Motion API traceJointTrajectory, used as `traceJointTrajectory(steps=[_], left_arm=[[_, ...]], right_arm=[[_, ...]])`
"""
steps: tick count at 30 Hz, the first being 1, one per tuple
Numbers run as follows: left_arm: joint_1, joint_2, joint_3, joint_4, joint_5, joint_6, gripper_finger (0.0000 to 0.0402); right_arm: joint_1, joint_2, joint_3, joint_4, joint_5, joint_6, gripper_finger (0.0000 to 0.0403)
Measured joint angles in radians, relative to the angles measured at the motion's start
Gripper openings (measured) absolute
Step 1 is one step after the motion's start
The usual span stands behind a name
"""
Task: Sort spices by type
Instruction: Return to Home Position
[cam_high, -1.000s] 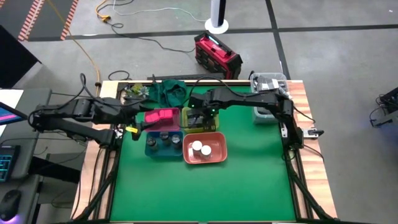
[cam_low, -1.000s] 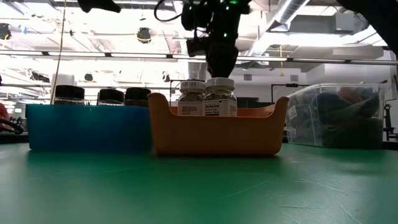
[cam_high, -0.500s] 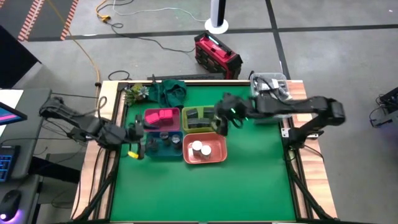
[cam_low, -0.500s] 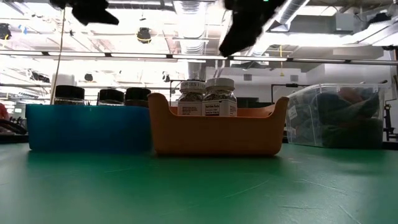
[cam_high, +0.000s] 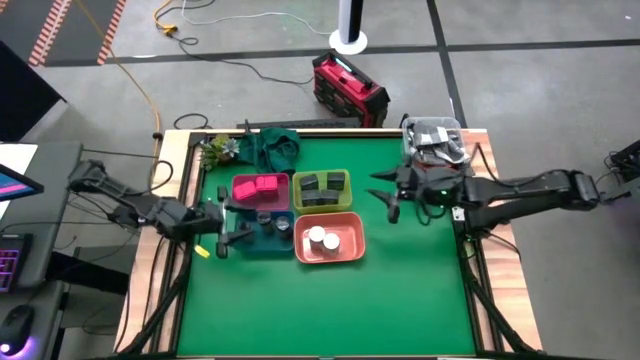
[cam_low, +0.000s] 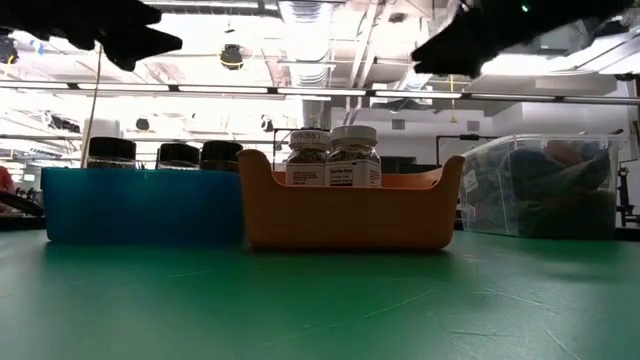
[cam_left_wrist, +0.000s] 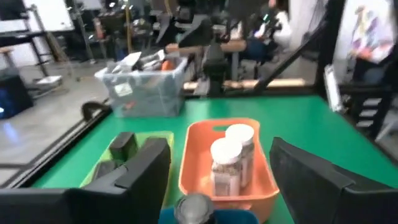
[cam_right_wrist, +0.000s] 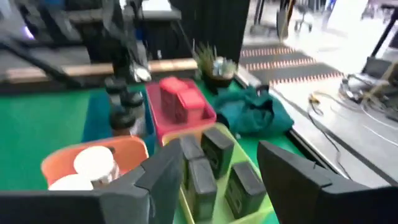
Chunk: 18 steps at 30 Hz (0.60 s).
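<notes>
Four bins hold the spices. Pink square packets (cam_high: 259, 186) lie in the pink bin (cam_high: 240, 196). Dark grey square jars (cam_high: 322, 183) stand in the yellow-green bin (cam_high: 322, 206). Grey round jars (cam_low: 176, 154) are in the blue bin (cam_low: 140, 206). Two white-topped round jars (cam_high: 322, 239) stand in the orange bin (cam_high: 345, 252). My left gripper (cam_high: 232, 226) hovers open at the blue bin's left end, nothing between its fingers (cam_left_wrist: 144, 174). My right gripper (cam_high: 386, 197) hangs open to the right of the yellow-green bin, also with nothing in it.
A clear tub (cam_high: 433, 140) of clutter stands at the far right corner. A green cloth (cam_high: 272, 146) and a small plant (cam_high: 215, 148) lie at the far left. Bare green mat (cam_high: 320, 310) stretches across the near half. A red case (cam_high: 348, 88) sits on the floor beyond the table.
My right gripper has drawn back from over the yellow-green bin toward the table's right edge and tipped up from pointing down to nearly level. My left gripper has pulled back from beside the pink bin toward the near left and sunk lower. The spices have stayed put.
</notes>
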<state>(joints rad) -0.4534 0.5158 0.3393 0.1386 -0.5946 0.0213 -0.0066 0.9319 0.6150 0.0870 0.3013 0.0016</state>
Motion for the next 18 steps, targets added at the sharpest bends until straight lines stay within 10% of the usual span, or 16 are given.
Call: traceJointTrajectory(steps=[18], left_arm=[[0.409, -0.143, -0.123, 0.067, 0.259, -0.012, 0.0184]], right_arm=[[-0.054, -0.319, -0.082, -0.093, 0.023, -0.022, 0.0174]])
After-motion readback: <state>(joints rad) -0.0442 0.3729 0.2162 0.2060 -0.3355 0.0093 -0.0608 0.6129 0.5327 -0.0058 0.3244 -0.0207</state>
